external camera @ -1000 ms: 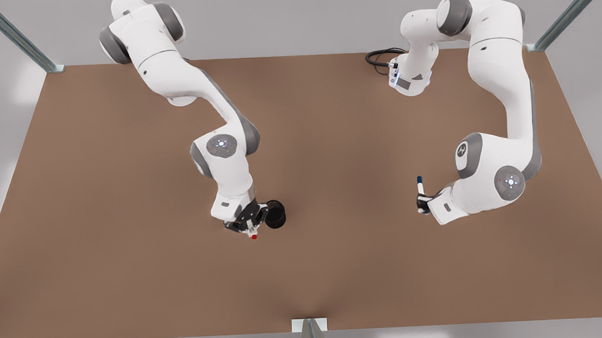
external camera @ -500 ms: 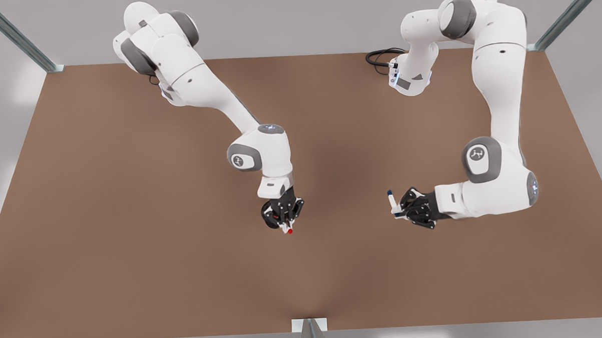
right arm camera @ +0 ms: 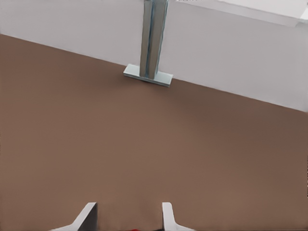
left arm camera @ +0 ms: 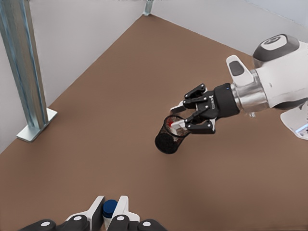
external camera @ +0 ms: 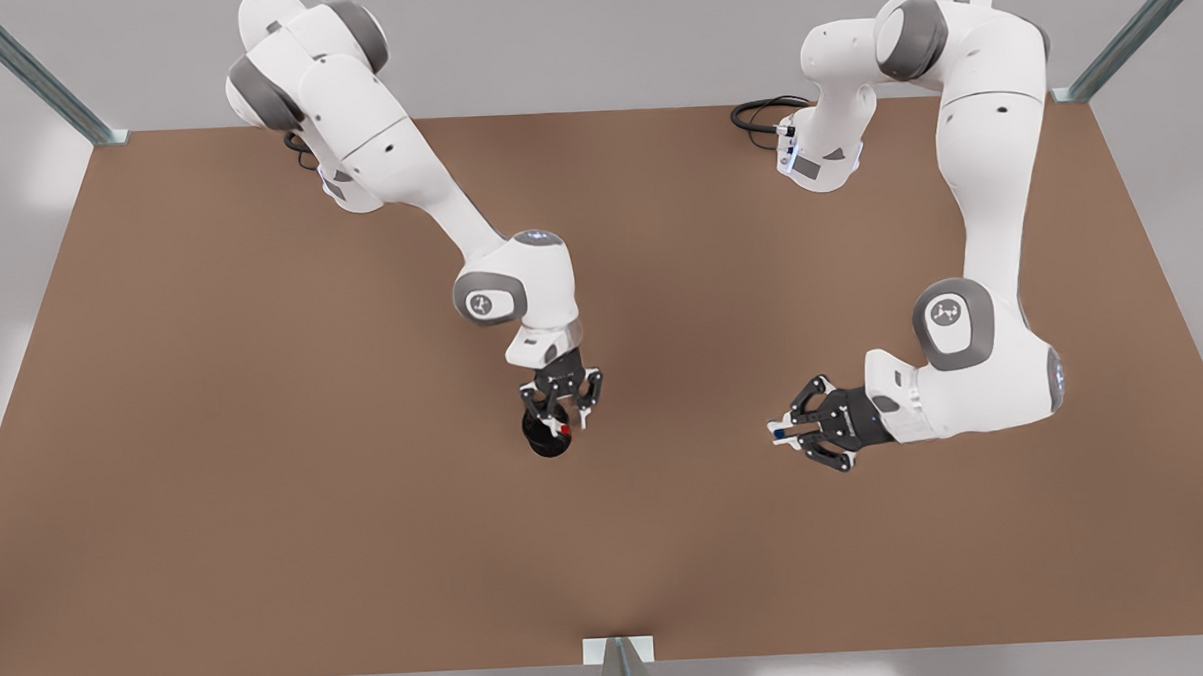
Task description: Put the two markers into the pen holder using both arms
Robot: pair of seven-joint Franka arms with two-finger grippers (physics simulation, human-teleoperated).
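- On the front view's left, the right gripper [external camera: 562,411] hung directly over the pen holder [external camera: 547,440], which stood on the brown table [external camera: 265,440]. In the right wrist view its fingertips [right arm camera: 89,214] stood well spread, with only a sliver of red between them, so it read as released rather than gripping.
- The red-capped marker [external camera: 564,430] sat at the holder's mouth, its cap just above the rim; in the left wrist view it showed inside the mesh cup [left arm camera: 171,136]. To finish this step well, I would judge a straight vertical lift best, fingers kept wide, so nothing snags the cap or tips the light cup.
- On the front view's right, the left gripper [external camera: 780,434] waited well apart from the holder, clamped on the blue-capped marker [left arm camera: 110,208], whose cap showed pinched between the two pads [left arm camera: 96,210].
- Its marker stood roughly upright, so it would need no turning before descent; approaching only once the other arm cleared the cup seemed wise, and aiming beside the red cap would avoid a jam.
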